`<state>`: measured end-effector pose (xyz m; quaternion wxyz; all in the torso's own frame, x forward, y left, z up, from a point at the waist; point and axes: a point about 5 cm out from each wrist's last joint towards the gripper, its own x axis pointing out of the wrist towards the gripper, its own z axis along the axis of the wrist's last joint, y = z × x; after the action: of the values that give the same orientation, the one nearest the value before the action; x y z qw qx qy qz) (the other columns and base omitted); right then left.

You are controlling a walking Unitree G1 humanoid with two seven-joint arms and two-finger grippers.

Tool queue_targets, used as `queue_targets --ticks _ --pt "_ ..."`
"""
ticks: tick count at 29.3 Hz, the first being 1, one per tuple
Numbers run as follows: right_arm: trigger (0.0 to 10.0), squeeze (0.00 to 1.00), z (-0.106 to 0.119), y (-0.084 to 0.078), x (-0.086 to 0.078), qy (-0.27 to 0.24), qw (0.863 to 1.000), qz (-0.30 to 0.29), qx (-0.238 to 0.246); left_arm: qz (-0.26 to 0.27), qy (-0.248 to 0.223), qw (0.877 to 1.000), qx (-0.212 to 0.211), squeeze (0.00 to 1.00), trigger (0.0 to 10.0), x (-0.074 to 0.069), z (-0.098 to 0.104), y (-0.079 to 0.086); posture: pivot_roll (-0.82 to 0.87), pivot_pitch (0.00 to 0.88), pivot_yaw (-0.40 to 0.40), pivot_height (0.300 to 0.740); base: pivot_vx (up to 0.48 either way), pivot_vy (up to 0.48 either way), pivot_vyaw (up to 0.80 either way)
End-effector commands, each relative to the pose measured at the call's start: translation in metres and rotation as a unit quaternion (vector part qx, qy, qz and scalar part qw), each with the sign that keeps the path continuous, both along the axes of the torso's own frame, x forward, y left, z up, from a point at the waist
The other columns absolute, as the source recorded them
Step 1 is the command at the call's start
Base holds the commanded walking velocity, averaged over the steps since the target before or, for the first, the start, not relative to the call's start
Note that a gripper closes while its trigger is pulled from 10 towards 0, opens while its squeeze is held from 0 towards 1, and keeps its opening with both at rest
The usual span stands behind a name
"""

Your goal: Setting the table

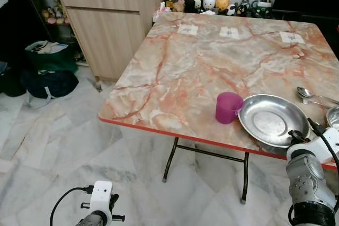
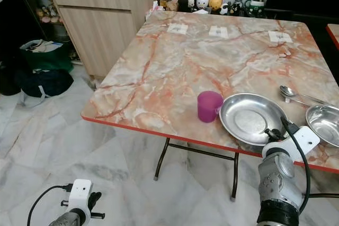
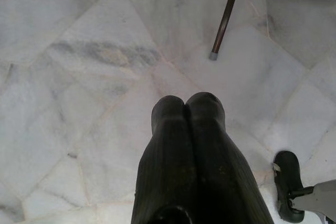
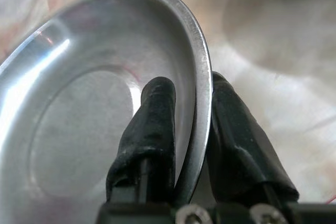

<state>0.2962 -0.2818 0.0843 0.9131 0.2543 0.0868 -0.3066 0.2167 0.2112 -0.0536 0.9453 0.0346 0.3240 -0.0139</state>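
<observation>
On table point(image 1: 175, 72): one plate point(image 1: 267, 120), one cup point(image 1: 228, 107)

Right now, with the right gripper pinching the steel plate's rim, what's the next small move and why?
Probably slide the steel plate a little farther onto the marble table. The right gripper is shut on its near rim, which lies close to the table's red edge, and the purple cup stands just beside its left side.

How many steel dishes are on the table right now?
2. A steel plate sits beside the purple cup, its near rim pinched by the right gripper. A steel bowl sits further right, near the spoon. More may lie beyond the frame.
</observation>
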Motion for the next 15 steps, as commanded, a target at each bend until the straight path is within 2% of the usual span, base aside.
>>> queue_targets --ticks 1,4,5,6,9,11,13,15 --pt "0.0 0.00 0.006 -0.008 -0.007 -0.010 0.998 -0.041 -0.035 0.004 0.019 1.000 0.003 0.00 10.0 -0.008 -0.005 0.003 -0.04 0.066 0.010 0.740 0.000 0.000 0.00" --pt "0.0 0.00 0.012 -0.012 -0.012 -0.025 0.996 -0.068 -0.055 0.004 0.018 1.000 0.003 0.00 10.0 -0.008 -0.005 0.003 -0.04 0.066 0.010 0.740 0.000 0.000 0.00" --pt "0.0 0.00 0.021 -0.012 -0.015 -0.043 0.992 -0.071 -0.093 0.004 0.018 1.000 0.003 0.00 10.0 -0.007 -0.005 0.003 -0.04 0.066 0.011 0.740 0.000 0.000 0.00" --pt "0.0 0.00 0.021 -0.012 -0.015 -0.043 0.992 -0.071 -0.093 0.004 0.018 1.000 0.003 0.00 10.0 -0.007 -0.005 0.003 -0.04 0.066 0.011 0.740 0.000 0.000 0.00" --pt "0.0 0.00 0.042 -0.006 -0.021 -0.087 0.981 -0.072 -0.157 0.003 0.018 1.000 0.005 0.00 10.0 -0.007 -0.005 0.002 -0.04 0.063 0.011 0.740 0.000 0.000 0.00" --pt "0.0 0.00 0.053 -0.003 -0.024 -0.109 0.974 -0.074 -0.185 0.003 0.016 1.000 0.007 0.00 10.0 -0.007 -0.004 0.002 -0.04 0.060 0.011 0.740 0.000 0.000 0.00" --pt "0.0 0.00 0.055 -0.002 -0.025 -0.115 0.972 -0.076 -0.188 0.003 0.016 1.000 0.007 0.00 10.0 -0.007 -0.004 0.002 -0.04 0.060 0.011 0.740 0.000 0.000 0.00" --pt "0.0 0.00 0.069 0.003 -0.030 -0.133 0.962 -0.071 -0.227 0.002 0.015 1.000 0.008 0.00 10.0 -0.006 -0.004 0.001 -0.04 0.052 0.011 0.740 0.000 0.000 0.00"
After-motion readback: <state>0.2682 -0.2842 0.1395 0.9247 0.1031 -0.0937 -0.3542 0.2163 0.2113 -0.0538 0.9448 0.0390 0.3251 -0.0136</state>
